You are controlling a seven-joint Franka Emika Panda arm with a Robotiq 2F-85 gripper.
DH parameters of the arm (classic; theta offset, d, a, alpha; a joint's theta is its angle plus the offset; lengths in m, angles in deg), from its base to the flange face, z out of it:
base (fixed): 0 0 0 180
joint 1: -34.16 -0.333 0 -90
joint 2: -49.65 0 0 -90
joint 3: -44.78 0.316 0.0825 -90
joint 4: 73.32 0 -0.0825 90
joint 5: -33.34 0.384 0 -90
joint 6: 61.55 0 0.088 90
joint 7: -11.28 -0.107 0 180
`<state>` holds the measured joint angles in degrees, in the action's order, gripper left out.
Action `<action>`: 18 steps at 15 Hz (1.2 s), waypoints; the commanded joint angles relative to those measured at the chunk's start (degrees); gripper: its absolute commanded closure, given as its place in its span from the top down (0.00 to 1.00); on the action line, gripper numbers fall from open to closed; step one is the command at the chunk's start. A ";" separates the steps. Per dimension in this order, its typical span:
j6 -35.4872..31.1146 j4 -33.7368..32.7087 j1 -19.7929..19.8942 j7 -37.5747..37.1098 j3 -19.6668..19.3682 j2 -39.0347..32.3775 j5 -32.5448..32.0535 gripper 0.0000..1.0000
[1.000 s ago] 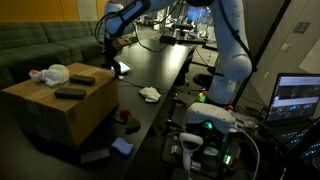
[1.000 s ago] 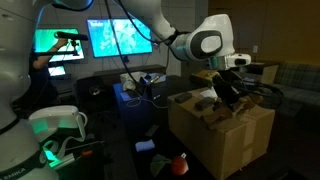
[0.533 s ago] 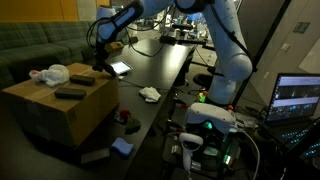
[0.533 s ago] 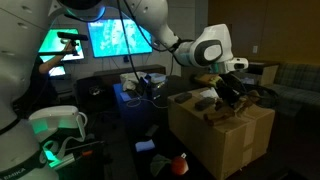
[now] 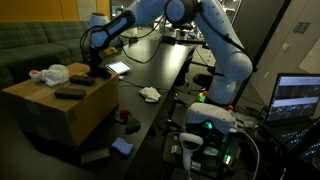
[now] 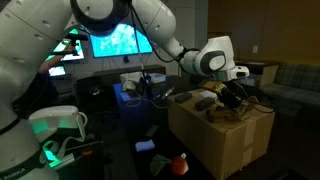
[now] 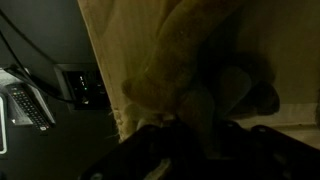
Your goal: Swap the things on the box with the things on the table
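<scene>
The gripper (image 5: 94, 69) hangs low over the top of the cardboard box (image 5: 58, 112), which stands just beside the black table (image 5: 162, 72). Its jaws are slightly open, with a brown plush toy between them. The wrist view is dark and blurred.

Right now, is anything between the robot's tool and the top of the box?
Yes, a brown plush toy. The tool hangs just over the top of the box, at its edge. The white bag and a dark flat thing lie off to the side.
</scene>
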<state>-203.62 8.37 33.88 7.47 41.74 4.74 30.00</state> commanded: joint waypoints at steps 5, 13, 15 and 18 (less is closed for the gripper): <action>1.25 -5.19 -1.32 -0.82 -1.24 -1.78 -1.22 0.89; -0.04 -1.08 -3.65 0.04 0.34 2.22 -1.03 1.00; -0.20 -0.46 -4.62 -0.06 0.59 2.53 -1.18 1.00; -0.41 -0.10 -6.26 -0.87 0.14 2.54 -1.79 1.00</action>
<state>-203.19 5.73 28.82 7.48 42.12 5.19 29.92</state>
